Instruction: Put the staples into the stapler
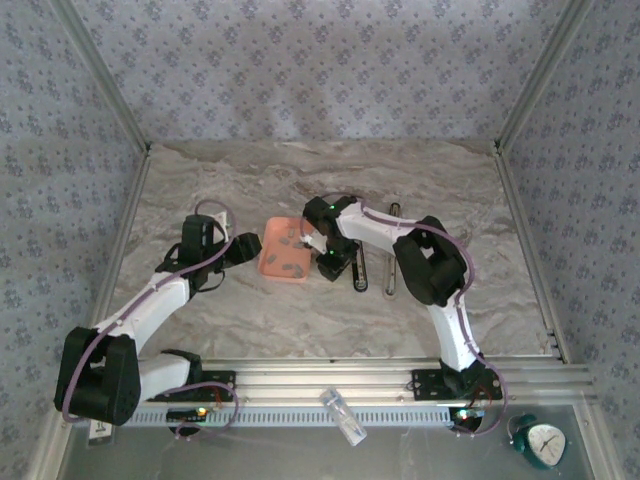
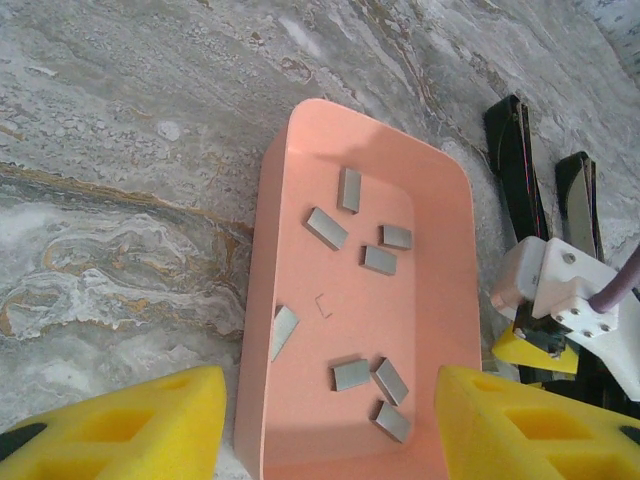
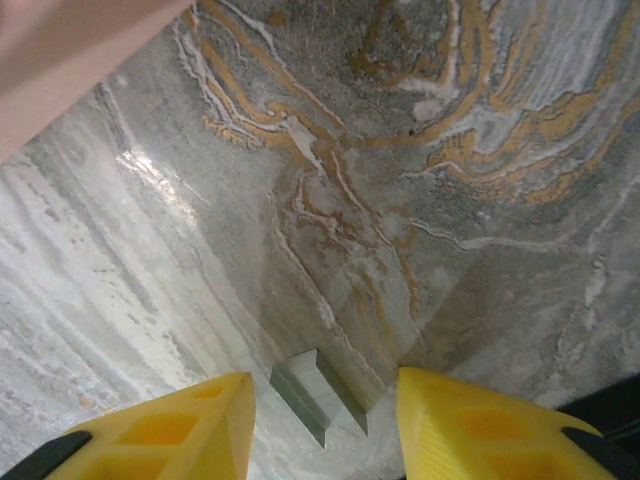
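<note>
Your left fingers [image 2: 330,395] are spread wide. The orange tray [image 2: 430,300] lies beyond and below them, with nothing between the yellow fingers. They do not touch the tray.

The staples [image 2: 379,260] lie in the tray, beyond and below your left fingertips. There are eight little grey strips. Three lie nearer to the fingers, more toward the right finger. One leans on the tray wall on the left finger's side. Four more lie farther out, near the far end. One tiny loose staple [image 2: 323,305] lies in the middle of the tray floor.

Out past the right finger of that pair, beside the tray, the black stapler [image 2: 517,165] lies on the table [image 2: 120,150]. The white end of your right arm [image 2: 565,290] hangs in front of it.

Your right fingers [image 3: 322,385] are partly apart and point down at the table. One staple strip [image 3: 320,400] sits right between them. A thin gap shows on each side of it, so they do not look like they pinch it. A corner of the tray shows far out past the left finger of that pair.
</note>
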You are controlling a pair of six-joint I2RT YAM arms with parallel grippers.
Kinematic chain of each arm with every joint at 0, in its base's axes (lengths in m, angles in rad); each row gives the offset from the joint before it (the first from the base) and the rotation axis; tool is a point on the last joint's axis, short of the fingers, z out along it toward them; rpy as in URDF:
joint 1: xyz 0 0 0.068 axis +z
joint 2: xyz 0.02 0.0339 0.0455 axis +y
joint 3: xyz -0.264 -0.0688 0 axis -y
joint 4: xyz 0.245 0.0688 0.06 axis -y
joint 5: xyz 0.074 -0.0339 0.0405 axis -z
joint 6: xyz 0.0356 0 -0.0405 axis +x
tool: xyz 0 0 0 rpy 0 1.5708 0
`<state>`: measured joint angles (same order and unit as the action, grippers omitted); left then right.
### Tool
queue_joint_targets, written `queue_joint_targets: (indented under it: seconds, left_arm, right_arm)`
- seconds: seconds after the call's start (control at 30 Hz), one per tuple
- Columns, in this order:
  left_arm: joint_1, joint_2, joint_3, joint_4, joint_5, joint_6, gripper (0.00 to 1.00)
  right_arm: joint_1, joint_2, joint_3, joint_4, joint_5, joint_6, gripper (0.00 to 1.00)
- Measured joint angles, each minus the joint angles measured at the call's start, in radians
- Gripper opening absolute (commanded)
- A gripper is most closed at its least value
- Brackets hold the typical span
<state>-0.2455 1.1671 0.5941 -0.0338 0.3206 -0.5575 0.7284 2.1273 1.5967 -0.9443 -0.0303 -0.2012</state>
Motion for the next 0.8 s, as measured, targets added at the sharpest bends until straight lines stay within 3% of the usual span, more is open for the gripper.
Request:
queue_joint_targets:
  seconds: [0.33,0.53,0.8]
  left_arm:
    - [0.000,0.000,0.000,0.000,0.000,0.000,0.57]
    - [0.000,0.000,0.003,-0.004,0.002,0.003,0.58]
    - [-0.051,-0.034,0.009,0.024,0.086,0.145,0.58]
  right_arm:
    - [-0.015,0.007,0.011,0.002,0.008,-0.003,0.20]
    - [-0.021,-0.011,-0.008,0.022,-0.002,0.009,0.16]
    - [-0.061,-0.266,-0.180,0.182,-0.152,0.140,0.16]
